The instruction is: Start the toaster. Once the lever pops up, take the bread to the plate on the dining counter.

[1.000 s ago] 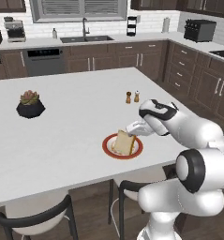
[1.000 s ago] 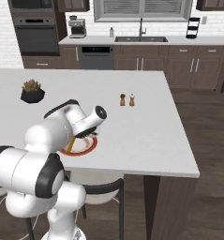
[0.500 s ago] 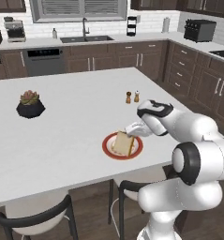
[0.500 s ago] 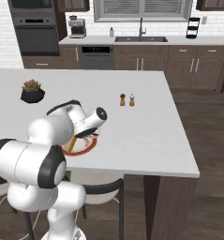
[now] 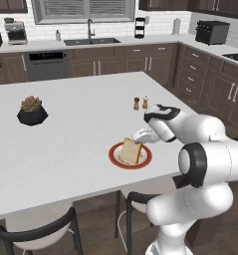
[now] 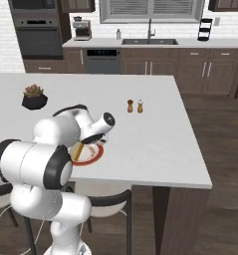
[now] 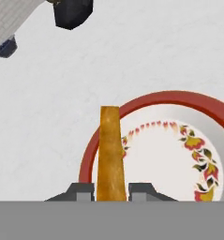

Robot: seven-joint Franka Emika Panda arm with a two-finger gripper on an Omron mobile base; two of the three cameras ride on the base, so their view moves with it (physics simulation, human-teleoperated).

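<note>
The bread point(image 5: 130, 151) is a golden-crusted slice standing on edge over the left part of the plate point(image 5: 115, 158). This red-rimmed plate rests on the white dining counter point(image 5: 80, 124) near its front edge. My gripper point(image 5: 139, 140) is shut on the bread's upper right side. In the hand view the bread point(image 7: 109, 154) appears edge-on between the two fingertips point(image 7: 85, 190), above the plate point(image 7: 179, 96). From the right base view the bread point(image 6: 78, 149) and plate point(image 6: 94, 155) sit partly behind my arm. A toaster point(image 5: 211, 32) oven stands far off on the back right worktop.
A black plant pot point(image 5: 32, 113) sits on the counter's left part. Salt and pepper shakers point(image 5: 140, 103) stand behind the plate. Two stools point(image 5: 36, 231) are tucked under the counter's front edge. The sink and worktops run along the back wall.
</note>
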